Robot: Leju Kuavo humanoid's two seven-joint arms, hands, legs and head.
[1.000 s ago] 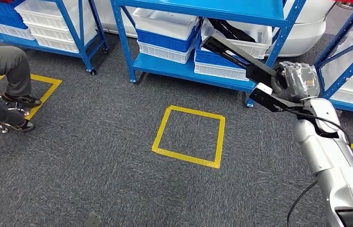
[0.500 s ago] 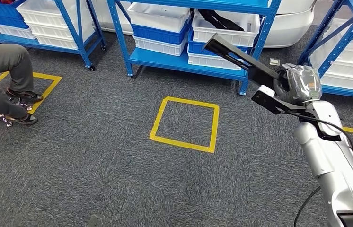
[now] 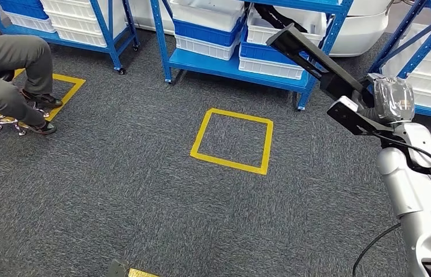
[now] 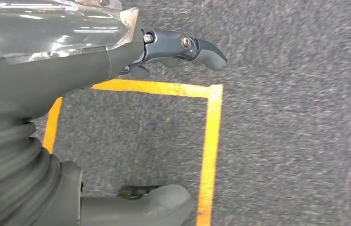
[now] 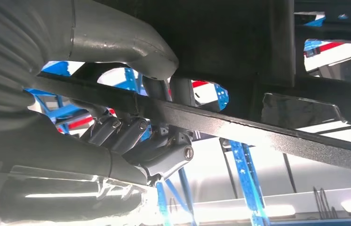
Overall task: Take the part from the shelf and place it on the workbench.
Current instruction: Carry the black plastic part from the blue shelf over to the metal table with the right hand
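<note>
A long black metal part (image 3: 317, 60) slants up and away from my right hand (image 3: 387, 101), which grips it near its lower end at the right of the head view. The part's far end hangs in front of the blue shelf (image 3: 242, 66). Seen from the right wrist, the fingers (image 5: 131, 134) wrap a black bar of the part (image 5: 258, 136) and the thumb (image 5: 136, 47) presses from the other side. My left hand (image 4: 131, 117) hangs over the carpet, thumb and fingers (image 4: 187, 49) apart, holding nothing.
A yellow tape square (image 3: 233, 140) marks the grey carpet ahead. Blue shelving with white bins (image 3: 282, 26) and blue bins (image 3: 201, 32) lines the back. A seated person's legs (image 3: 11, 75) are at the far left beside another yellow marking (image 3: 66, 92).
The camera has shifted, so the whole floor and shelves sit differently in the picture. My right hand still holds the black part, now a little higher and further right in the frame.
</note>
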